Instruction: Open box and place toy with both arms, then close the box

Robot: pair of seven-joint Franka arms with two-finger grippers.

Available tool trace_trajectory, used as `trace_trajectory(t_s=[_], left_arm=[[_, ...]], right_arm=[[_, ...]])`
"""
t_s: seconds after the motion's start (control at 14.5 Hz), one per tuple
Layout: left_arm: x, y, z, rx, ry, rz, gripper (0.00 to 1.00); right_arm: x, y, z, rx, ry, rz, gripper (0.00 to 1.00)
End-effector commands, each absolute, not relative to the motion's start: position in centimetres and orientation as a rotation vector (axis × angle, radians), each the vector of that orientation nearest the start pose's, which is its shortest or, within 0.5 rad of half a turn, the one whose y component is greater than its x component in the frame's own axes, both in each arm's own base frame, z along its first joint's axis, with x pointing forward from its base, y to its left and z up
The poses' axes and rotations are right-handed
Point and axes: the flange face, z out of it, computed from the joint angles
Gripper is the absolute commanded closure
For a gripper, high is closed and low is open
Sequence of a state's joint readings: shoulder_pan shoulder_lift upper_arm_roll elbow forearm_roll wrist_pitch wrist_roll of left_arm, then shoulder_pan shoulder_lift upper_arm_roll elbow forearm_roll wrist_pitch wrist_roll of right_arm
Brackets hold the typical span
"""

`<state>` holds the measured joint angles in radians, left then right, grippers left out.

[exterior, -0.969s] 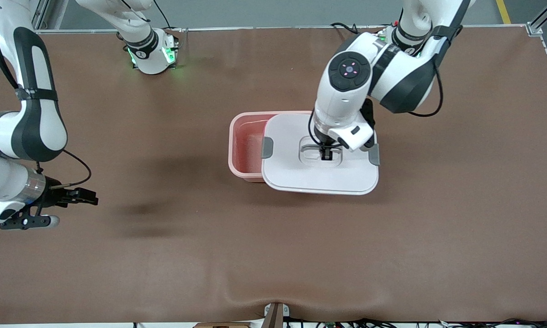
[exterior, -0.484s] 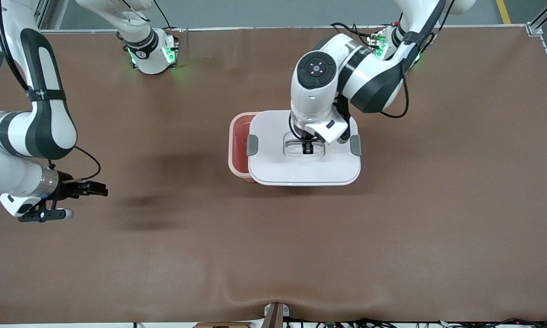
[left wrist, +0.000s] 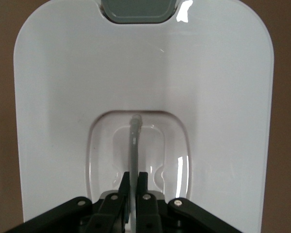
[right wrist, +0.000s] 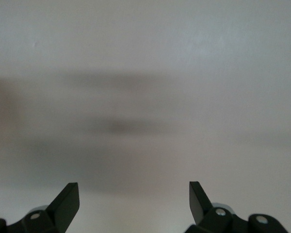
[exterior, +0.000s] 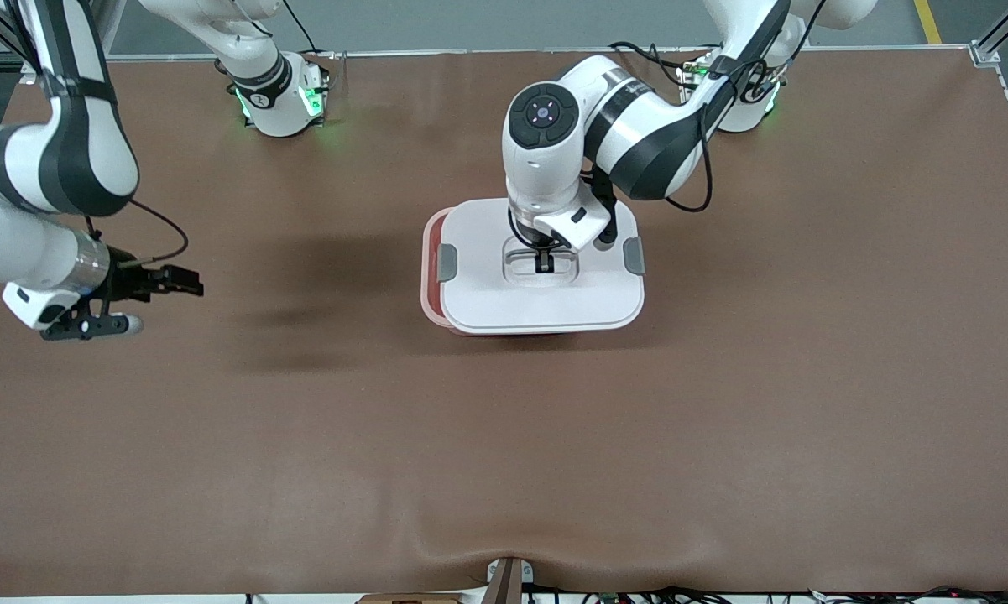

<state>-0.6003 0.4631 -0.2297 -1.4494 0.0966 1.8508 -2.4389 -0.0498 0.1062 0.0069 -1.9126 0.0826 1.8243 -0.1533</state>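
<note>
You see the left tool (exterior: 544, 264) pinching the lid's (exterior: 487, 294) handle (left wrist: 134, 141) over the box (exterior: 426, 289) mid-desk (exterior: 722, 419), while the right tool (exterior: 186, 281) waits spread wide, well apart toward its arm's end.

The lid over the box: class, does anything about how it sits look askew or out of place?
Yes. The lid, held by its handle in the shut left gripper, is offset toward the left arm's end, leaving a strip of the box's pink rim uncovered. The open right gripper waits over bare table.
</note>
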Motion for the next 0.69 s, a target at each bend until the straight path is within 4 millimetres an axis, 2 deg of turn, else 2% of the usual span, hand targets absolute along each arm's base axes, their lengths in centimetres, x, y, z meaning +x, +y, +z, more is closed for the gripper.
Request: trace_trajectory(t_s=[0.0, 0.07, 0.35, 0.48, 0.62], left_arm=[[48.6, -49.3, 42.2, 2.190, 2.285, 0.023, 1.00], [48.2, -49.8, 41.9, 2.198, 2.278, 0.025, 1.00], [47.8, -50.7, 41.8, 2.196, 2.239, 0.019, 1.00], [47.6, -51.1, 41.3, 2.215, 2.223, 0.018, 1.00], [47.5, -51.1, 40.9, 2.223, 2.221, 0.019, 1.00]], right_arm=[[55.5, -0.1, 47.5, -3.001, -0.144, 0.346, 0.00], [55.8, -0.1, 49.3, -2.999, -0.152, 0.350, 0.00], [56.5, -1.1, 54.6, -3.011, -0.139, 0.235, 0.00], [56.4, -1.6, 56.4, -3.011, -0.143, 0.222, 0.00], [56.2, -2.1, 59.2, -3.011, -0.151, 0.207, 0.00]])
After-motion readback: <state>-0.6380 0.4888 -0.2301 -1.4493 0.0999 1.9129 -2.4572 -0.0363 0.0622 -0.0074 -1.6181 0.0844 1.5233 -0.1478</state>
